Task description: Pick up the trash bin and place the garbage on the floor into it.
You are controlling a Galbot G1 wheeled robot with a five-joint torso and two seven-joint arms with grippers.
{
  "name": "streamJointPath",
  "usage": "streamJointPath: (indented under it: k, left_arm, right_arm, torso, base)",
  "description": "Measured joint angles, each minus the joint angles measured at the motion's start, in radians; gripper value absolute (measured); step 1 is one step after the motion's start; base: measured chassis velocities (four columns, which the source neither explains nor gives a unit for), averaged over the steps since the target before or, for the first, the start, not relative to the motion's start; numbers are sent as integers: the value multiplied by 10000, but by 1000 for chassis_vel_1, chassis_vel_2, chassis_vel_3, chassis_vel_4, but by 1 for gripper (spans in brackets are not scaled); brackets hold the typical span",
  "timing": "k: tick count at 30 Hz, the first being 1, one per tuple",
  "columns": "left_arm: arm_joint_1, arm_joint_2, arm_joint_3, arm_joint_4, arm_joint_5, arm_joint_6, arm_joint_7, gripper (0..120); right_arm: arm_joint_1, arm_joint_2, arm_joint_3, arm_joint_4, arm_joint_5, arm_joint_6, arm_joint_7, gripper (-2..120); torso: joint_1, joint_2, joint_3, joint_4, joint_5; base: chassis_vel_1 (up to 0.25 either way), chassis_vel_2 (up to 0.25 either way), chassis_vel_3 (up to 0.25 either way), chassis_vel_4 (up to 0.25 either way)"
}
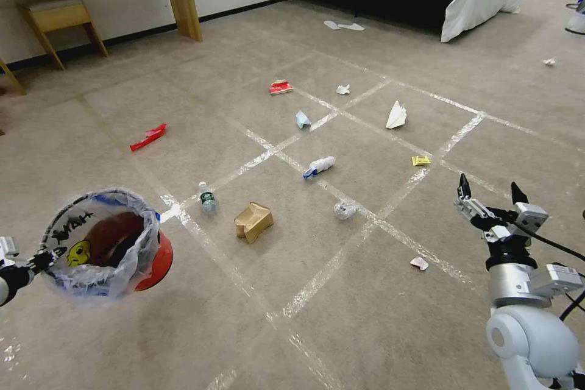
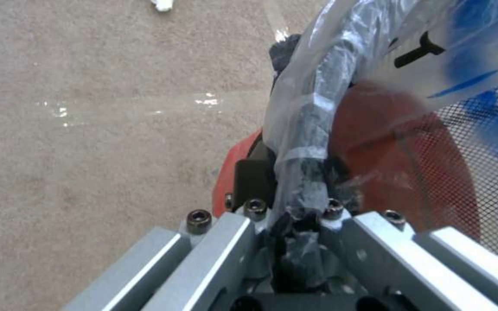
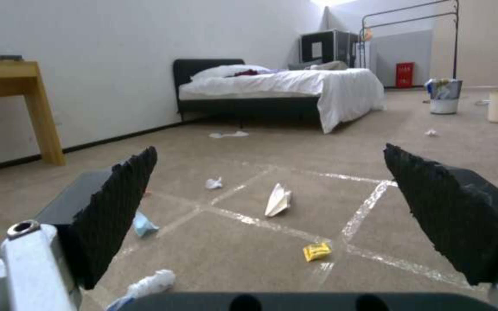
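Left end effector (image 1: 46, 258) is clamped on the trash bin (image 1: 109, 250) rim, bin held up near left, off the floor (image 1: 365, 329). Right end effector (image 1: 490, 192) wide open w/ nothing in it, near right. Garbage farther out: brown bag (image 1: 253, 221), bottle (image 1: 208, 198), paper plane (image 1: 396, 116).
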Motion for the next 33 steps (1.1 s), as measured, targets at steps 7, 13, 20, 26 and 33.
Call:
streamJointPath:
  k: [7, 13, 20, 26, 33]
  left_arm:
    - [32, -6, -12, -61, 2, 0, 0, 0]
    - [80, -42, -46, -116, 1, 0, 0, 0]
    - [135, -88, -75, -166, 1, 0, 5, 0]
    - [168, -90, -81, -196, 3, 0, 29, 0]
    - [67, -78, -21, -188, 8, 0, 41, 0]
  right_arm:
    - [2, 2, -8, 2, -6, 0, -17, 100]
    - [-29, 11, -6, 50, -6, 8, -18, 100]
    - [-39, 32, -7, 68, -61, 100, 10, 100]
    - [53, 80, -114, -49, -160, 283, 51, 100]
    - [106, 47, -96, -79, -94, 342, 48, 100]
  torso:
    - [0, -1, 0, 0, 0]
    - [0, 0, 1, -2, -1]
    - [0, 0, 1, 0, 0]
    - [1, 0, 2, -1, 0]
    - [0, 0, 2, 0, -1]
  base:
    - [-84, 75, 77, -89]
    - [-108, 97, 93, -104]
    - [-71, 80, 83, -79]
    - [-19, 20, 3, -22]
    - [0, 0, 0, 0]
